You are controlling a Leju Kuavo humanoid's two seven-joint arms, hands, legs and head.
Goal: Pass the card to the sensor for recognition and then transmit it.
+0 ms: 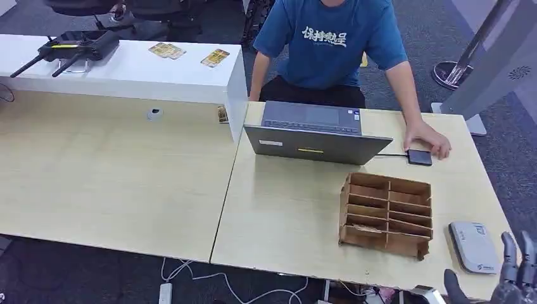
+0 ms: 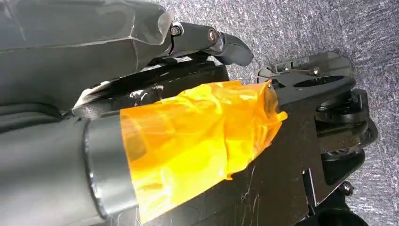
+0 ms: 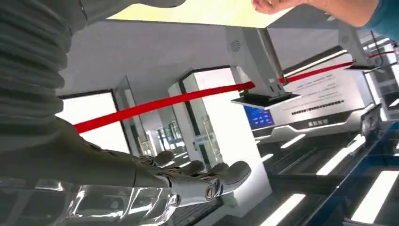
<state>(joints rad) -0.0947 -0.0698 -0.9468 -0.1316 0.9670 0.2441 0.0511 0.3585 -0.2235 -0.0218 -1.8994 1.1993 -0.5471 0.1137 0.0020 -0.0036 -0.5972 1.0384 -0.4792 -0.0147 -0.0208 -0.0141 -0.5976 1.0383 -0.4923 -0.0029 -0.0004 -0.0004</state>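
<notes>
Tabletop: pale wood table [image 1: 126, 183], head view; white counter [image 1: 126, 69] behind with loose cards [image 1: 167, 50] on it.
Person: seated behind grey laptop [image 1: 313, 136], one hand [image 1: 427, 139] resting by small black sensor [image 1: 419, 157].
Organizer: brown slotted rack [image 1: 386, 215] near front edge — white card reader [image 1: 473, 247] beside it.
Right hand [image 1: 510, 275]: rising at table's corner, fingers apart, empty.
Left wrist view: left hand state — cannot tell.
Right wrist view: right hand's fingers [image 3: 207, 176] extended, holding nothing.
</notes>
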